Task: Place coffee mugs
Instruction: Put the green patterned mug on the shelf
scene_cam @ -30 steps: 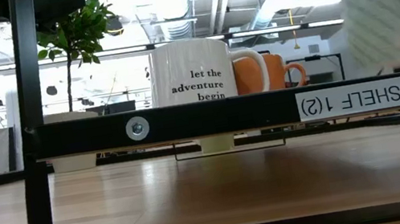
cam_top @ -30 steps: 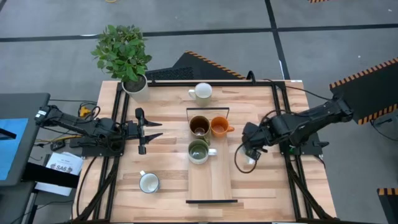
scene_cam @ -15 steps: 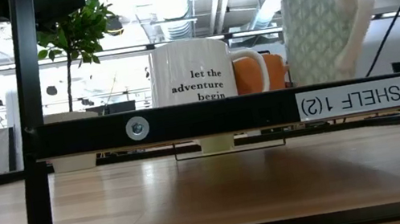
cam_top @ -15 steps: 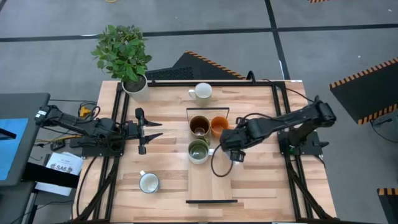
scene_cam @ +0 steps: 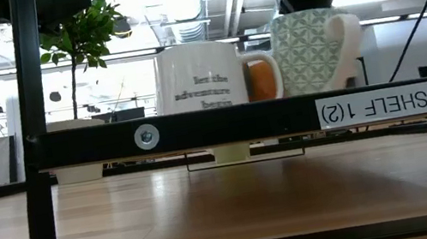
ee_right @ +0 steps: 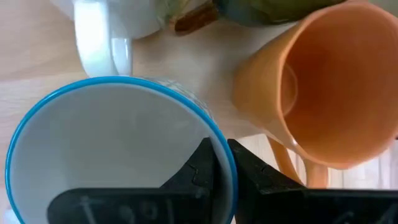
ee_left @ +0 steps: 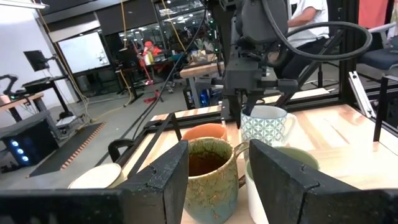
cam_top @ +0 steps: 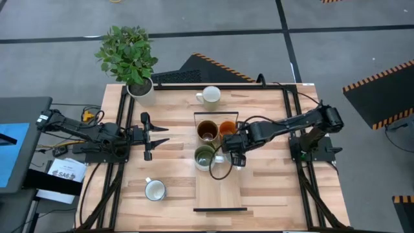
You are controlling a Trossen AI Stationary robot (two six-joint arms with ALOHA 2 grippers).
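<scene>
My right gripper (cam_top: 231, 155) is over the shelf board, shut on a white mug with a green lattice pattern and a blue rim (scene_cam: 307, 56), next to the orange mug (cam_top: 226, 128). The dark brown mug (cam_top: 207, 131) and an olive-lined white mug (cam_top: 206, 157) also stand on the board. One white mug (cam_top: 210, 96) stands near the table's far edge, another (cam_top: 154, 189) near the left front. My left gripper (cam_top: 158, 136) waits open at the table's left, pointing at the shelf. My right gripper holds the patterned mug by its blue rim (ee_right: 202, 124), one finger (ee_right: 202, 168) inside the mug and one outside, coming from above and pointing down. The mug hangs upright below it (scene_cam: 307, 56). The shelf's front bar hides its base, so whether it touches the board does not show.
The shelf is a wooden board (cam_top: 220, 194) with black end frames, its near half bare. A potted plant (cam_top: 132, 58) stands at the far left corner. Black rails run along the table's left and right sides. A person sits beyond the table (ee_left: 308, 18).
My right gripper has carried the patterned mug from the table's right side leftward over the shelf board, beside the orange and olive-lined mugs, and lowered it a little. The mug has stayed upright.
</scene>
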